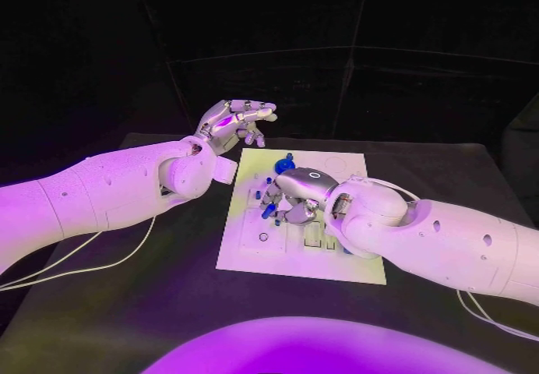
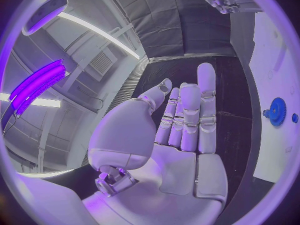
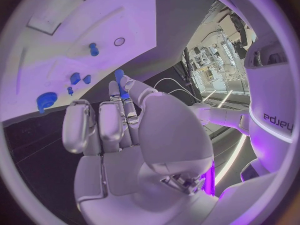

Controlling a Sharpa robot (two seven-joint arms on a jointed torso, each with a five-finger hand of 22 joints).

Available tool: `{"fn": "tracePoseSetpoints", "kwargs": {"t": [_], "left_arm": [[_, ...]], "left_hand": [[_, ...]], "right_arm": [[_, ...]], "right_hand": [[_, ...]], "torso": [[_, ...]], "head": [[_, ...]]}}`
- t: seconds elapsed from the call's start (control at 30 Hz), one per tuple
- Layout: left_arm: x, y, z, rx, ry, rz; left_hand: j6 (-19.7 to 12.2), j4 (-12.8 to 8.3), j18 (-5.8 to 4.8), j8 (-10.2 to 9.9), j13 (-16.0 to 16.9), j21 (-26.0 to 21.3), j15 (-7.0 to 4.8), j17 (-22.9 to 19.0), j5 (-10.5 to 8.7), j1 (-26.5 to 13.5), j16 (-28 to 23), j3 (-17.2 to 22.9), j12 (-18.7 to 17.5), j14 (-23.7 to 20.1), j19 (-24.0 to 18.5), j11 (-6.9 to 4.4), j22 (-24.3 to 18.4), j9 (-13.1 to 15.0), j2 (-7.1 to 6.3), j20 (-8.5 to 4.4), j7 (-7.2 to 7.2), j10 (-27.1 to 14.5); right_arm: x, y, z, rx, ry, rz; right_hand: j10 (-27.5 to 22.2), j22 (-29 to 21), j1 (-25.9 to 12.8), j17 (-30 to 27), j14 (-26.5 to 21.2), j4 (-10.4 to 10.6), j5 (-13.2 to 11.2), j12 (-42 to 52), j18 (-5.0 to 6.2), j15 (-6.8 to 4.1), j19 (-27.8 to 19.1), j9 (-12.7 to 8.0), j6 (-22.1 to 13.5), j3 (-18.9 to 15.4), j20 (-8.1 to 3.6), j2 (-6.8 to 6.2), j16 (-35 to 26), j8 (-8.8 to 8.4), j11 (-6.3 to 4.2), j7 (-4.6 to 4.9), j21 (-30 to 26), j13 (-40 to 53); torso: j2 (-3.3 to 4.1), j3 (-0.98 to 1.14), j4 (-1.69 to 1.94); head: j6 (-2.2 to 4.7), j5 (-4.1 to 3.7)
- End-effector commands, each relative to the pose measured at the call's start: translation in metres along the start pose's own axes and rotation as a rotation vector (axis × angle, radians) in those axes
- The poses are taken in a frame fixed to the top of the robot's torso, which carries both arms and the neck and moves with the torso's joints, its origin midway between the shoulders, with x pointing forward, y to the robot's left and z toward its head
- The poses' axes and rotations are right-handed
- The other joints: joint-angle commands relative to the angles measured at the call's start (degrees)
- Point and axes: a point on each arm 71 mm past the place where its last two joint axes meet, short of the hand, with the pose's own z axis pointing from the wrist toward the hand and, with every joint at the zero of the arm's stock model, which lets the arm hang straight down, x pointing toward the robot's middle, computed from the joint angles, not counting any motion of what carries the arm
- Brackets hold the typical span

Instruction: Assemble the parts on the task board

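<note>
The white task board (image 1: 281,261) lies in the middle of the table. My right hand (image 1: 297,199) hovers low over its centre, and in the right wrist view it (image 3: 125,135) pinches a slim blue part (image 3: 119,77) between thumb and finger. Loose on the board are a blue gear (image 1: 283,165), also seen from the wrists (image 3: 45,100) (image 2: 277,111), a blue peg (image 3: 94,48) and small blue pieces (image 3: 75,78). My left hand (image 1: 234,121) is raised beyond the board's far left corner, its palm (image 2: 169,140) empty and fingers apart.
Slots (image 1: 320,238) and a round hole (image 3: 119,41) mark the board (image 3: 75,15) near my right hand. Thin white cables trail over the black table (image 1: 112,312) at the left (image 1: 68,265) and right (image 1: 483,312).
</note>
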Motion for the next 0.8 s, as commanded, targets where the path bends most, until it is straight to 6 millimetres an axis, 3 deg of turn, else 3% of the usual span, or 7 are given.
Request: {"fn": "tracePoseSetpoints", "kwargs": {"t": [0.03, 0.33, 0.8], "left_arm": [[0.001, -0.001, 0.001, 0.005, 0.01, -0.008], [0.003, 0.0, 0.002, 0.005, 0.015, -0.011], [0.003, 0.0, 0.003, 0.004, 0.015, -0.011]], "left_hand": [[-0.2, -0.3, 0.37, 0.2, 0.0, -0.3, 0.07, -0.1, 0.24, 0.6, -0.3, -0.2, 0.3, -0.4, -0.3, -0.01, -0.1, -0.1, 0.09, -0.01, 0.37, -0.5], [-0.2, -0.2, 0.37, 0.2, 0.0, -0.4, 0.09, -0.1, 0.23, 0.6, -0.3, -0.3, 0.4, -0.4, -0.2, 0.01, -0.1, -0.1, 0.15, 0.0, 0.39, -0.5], [-0.2, -0.2, 0.37, 0.2, 0.0, -0.4, 0.09, -0.1, 0.23, 0.6, -0.3, -0.3, 0.4, -0.4, -0.2, 0.01, -0.1, -0.1, 0.15, 0.0, 0.39, -0.5]], "right_arm": [[0.009, 0.003, 0.004, -0.036, 0.059, 0.003], [0.026, 0.003, 0.015, -0.026, 0.123, -0.012], [0.038, -0.001, 0.016, -0.002, 0.198, -0.037]], "right_hand": [[-0.1, 1.0, -0.3, -0.1, 1.3, 0.0, 0.2, -0.2, -0.5, 0.13, -0.1, -0.1, -0.1, 0.2, 0.17, -0.32, 0.0, -0.22, 0.36, 0.34, 0.0, -0.1], [-0.2, 0.9, -0.4, -0.2, 1.3, 0.0, 0.3, -0.3, -0.47, 0.19, -0.2, -0.1, -0.2, 0.3, 0.22, -0.41, 0.0, -0.32, 0.42, 0.41, 0.0, -0.1], [-0.1, 0.8, -0.9, -0.4, 1.2, 0.1, 0.4, -0.5, -0.44, 0.27, -0.3, -0.1, -0.2, 0.2, 0.32, -0.71, -0.1, -0.38, 0.48, 0.45, -0.1, 0.0]], "torso": [[-0.01, 0.05, -0.18], [-0.01, 0.07, -0.12], [-0.05, 0.06, -0.16]], "head": [[-0.21, 0.47], [-0.53, 0.81], [-0.98, 1.02]]}}
